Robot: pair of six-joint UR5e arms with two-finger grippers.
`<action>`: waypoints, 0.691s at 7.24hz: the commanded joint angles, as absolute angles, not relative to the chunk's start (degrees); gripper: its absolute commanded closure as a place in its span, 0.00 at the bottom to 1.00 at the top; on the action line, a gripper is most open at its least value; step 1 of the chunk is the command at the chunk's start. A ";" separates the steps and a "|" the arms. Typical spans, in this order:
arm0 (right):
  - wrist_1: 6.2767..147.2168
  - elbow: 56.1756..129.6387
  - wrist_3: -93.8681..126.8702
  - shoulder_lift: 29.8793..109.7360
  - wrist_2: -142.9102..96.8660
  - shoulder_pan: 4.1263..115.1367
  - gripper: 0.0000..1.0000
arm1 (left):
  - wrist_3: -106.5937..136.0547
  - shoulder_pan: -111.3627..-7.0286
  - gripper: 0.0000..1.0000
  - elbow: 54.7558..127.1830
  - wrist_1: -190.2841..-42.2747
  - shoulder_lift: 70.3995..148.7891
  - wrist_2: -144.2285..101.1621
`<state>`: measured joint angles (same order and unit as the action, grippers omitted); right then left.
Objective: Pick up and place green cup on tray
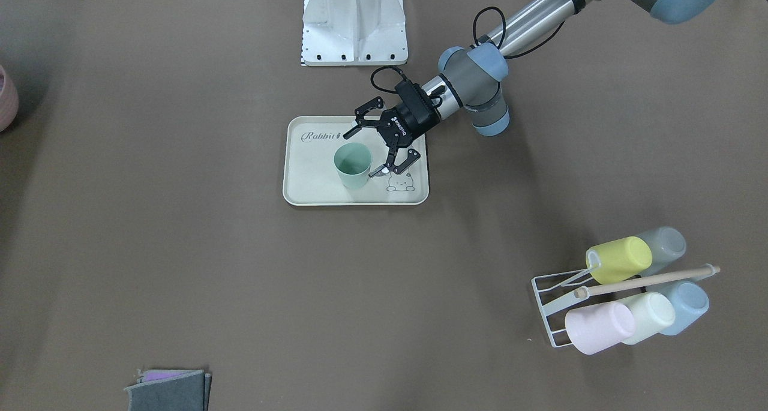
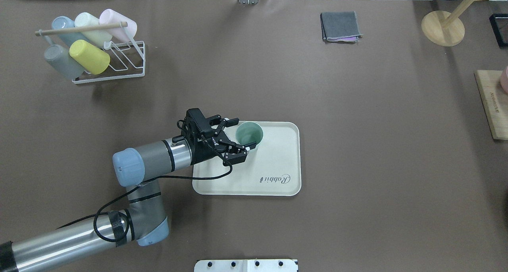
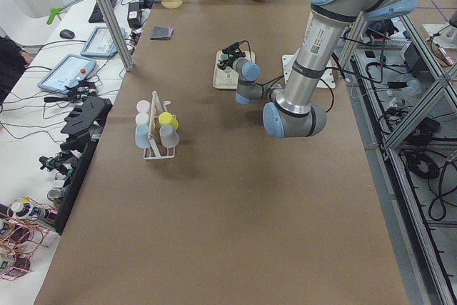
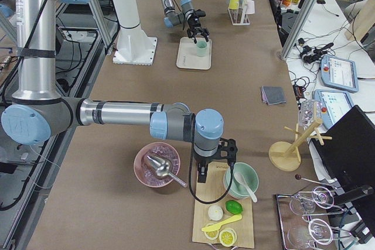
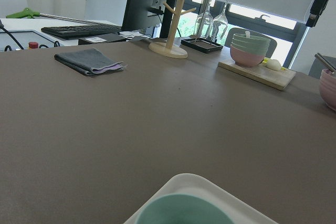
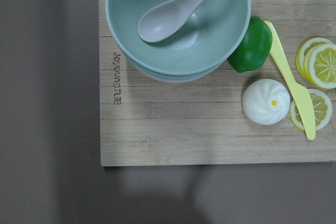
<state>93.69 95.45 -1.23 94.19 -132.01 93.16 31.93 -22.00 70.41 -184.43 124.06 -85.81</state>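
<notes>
One green cup, five racked cups, one tray, one wire rack, one folded cloth.

In the overhead view the left arm enters from the edge at about 8 o'clock. Its silver forearm runs to the grey and blue wrist joints, then the last link turns toward 2 o'clock. The left gripper lies nearly level, low over the desk, and points toward 2 o'clock. Its two black fingers are spread wide apart.

In the exterior right view the right arm stands upright at the 9 o'clock side, bends at the elbow, and its forearm goes level toward 3 o'clock. The right gripper hangs from the wrist toward 6 o'clock. Its jaws stand open.
</notes>
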 commanded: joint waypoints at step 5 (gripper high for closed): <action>93.60 95.45 -1.32 94.22 -132.01 93.16 0.00 | 31.90 -29.93 0.02 89.30 -133.37 135.48 -85.78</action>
